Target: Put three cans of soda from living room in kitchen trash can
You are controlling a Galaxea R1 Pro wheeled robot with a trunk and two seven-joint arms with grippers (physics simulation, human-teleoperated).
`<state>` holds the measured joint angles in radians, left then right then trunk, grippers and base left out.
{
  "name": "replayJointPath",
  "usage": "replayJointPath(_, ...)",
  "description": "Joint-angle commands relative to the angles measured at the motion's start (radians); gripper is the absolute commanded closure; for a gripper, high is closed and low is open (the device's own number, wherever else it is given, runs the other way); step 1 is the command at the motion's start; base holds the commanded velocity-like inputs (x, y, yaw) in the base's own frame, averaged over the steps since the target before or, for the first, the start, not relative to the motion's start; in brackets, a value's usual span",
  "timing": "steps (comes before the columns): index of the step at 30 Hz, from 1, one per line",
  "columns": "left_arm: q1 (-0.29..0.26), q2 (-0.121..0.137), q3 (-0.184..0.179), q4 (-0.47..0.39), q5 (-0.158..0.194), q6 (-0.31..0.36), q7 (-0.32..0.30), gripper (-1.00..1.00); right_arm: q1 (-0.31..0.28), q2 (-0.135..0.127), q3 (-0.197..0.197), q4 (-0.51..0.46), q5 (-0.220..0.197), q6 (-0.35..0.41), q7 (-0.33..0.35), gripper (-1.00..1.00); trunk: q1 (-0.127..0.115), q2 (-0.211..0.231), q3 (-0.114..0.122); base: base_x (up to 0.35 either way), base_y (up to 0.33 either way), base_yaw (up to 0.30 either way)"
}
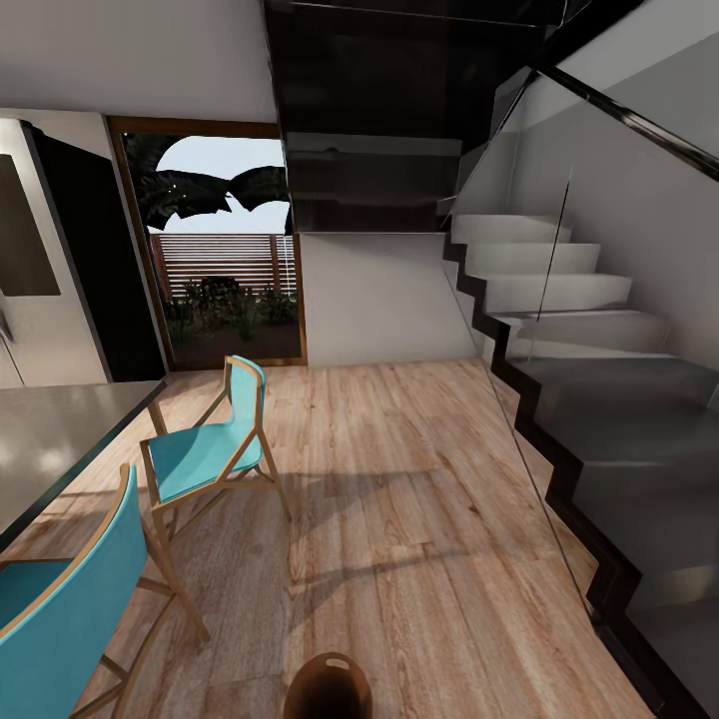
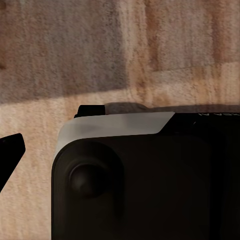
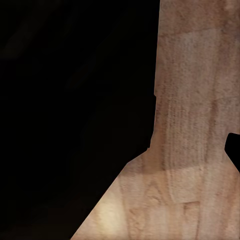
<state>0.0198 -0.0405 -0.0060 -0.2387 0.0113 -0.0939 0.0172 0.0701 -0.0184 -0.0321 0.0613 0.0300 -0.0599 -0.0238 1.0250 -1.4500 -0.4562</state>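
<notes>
The head camera looks forward and down from standing height over the floor (image 1: 399,499) toward the stairs (image 1: 559,330) and glass door (image 1: 225,260). Both wrist cameras face down, close above that same floor (image 2: 175,50) (image 3: 195,150).

Soft daylight from the glass door (image 1: 225,245), long chair shadows across the wood floor (image 1: 399,479), blurry dim wrist views.

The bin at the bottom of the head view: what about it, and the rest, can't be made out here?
- Bin, head view: lower part cut off by the picture's edge; inside too dark to tell contents.
- Near chair, head view: cut off at the corner.
- Fridge, head view: cut off at the left edge.
- Both wrist views: dark robot parts block much of the floor; tool states unclear.
</notes>
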Motion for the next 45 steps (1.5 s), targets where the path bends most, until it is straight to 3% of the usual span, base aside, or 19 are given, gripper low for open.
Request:
replayJointPath(1, 0.000, 0.000, 0.000, 0.000, 0.000, 0.000, 0.000, -1.00, 0.000, 0.000, 0.000, 0.000, 0.000, 0.000, 0.000, -1.00, 0.000, 0.000, 0.000, 0.000, 0.000, 0.000)
replayJointPath(45, 0.000, 0.000, 0.000, 0.000, 0.000, 0.000, 0.000, -1.00, 0.000, 0.000, 0.000, 0.000, 0.000, 0.000, 0.000, -1.00, 0.000, 0.000, 0.000, 0.000, 0.000, 0.000)
